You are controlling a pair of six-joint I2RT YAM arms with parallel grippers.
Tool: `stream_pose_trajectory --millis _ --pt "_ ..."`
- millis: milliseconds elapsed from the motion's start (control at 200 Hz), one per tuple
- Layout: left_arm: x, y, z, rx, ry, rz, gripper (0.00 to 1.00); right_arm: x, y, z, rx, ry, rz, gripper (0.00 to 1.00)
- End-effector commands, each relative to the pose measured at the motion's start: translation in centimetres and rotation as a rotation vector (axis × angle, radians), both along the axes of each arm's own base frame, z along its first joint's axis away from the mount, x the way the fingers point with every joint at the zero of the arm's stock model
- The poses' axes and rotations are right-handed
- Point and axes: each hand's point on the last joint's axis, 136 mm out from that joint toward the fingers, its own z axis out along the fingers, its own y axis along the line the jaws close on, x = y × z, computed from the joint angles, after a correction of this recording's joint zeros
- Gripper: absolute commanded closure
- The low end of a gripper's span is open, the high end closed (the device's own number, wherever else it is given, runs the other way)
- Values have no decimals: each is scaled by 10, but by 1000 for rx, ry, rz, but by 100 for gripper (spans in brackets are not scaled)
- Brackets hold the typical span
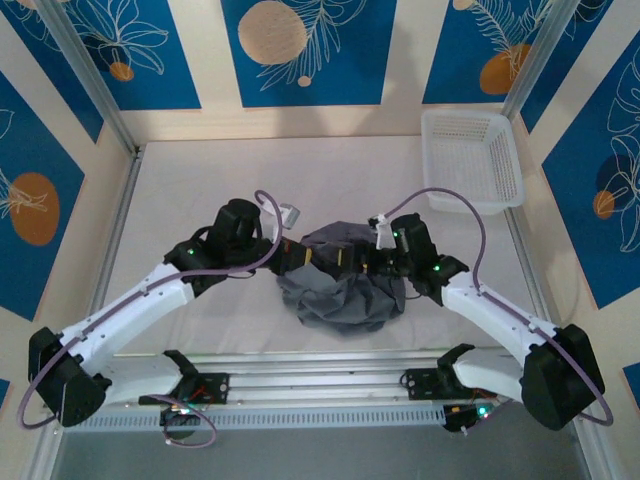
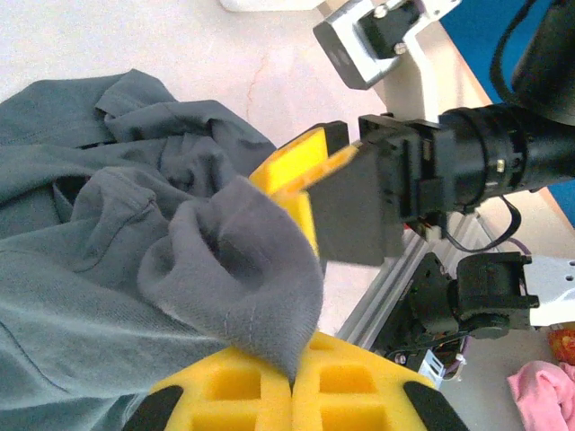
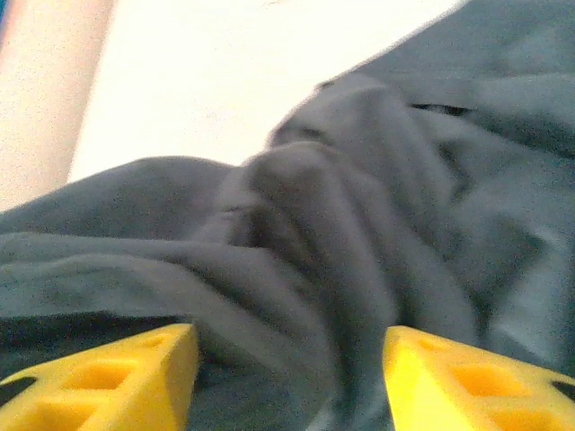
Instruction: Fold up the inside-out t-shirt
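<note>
One pale table point(image 1: 200, 180) carried the whole setup. On it the inside-out t-shirt point(image 1: 345, 295) lay crumpled in a slate-grey heap at the middle, toward the near edge, with both arms converging on its far side. White mesh basket point(image 1: 475, 200) sat in the far right corner, well apart from the shirt. Left gripper point(image 1: 290, 250) was at the heap's left edge; in the left wrist view its yellow pads point(image 2: 234, 386) met, pinching a raised fold of the fabric point(image 2: 72, 224). Right gripper point(image 3: 289, 359) stood with fingers spread, a ridge of cloth point(image 3: 359, 224) between them, unclamped.
</note>
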Motion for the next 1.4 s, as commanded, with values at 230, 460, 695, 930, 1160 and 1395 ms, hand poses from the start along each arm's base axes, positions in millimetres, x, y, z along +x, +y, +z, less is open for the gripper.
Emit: stream_pose_trajectory --millis 230,460,695,930,1160,1395 --pt "1 -1 11 -41 -13 1 100 15 6 -10 -85 -122 2 24" --pt "8 21 27 3 -94 87 100 29 -29 -34 -337 -114 -141 91" --pt "28 41 77 -64 -127 122 100 -1 -12 91 -23 -175 -92 100" --pt "33 51 106 -105 -236 186 83 -55 46 147 80 -373 233 100" --pt "22 106 133 -126 -475 400 54 -128 125 92 38 -250 703 77" --pt "35 71 94 -69 -306 276 48 -56 71 99 39 -221 323 34"
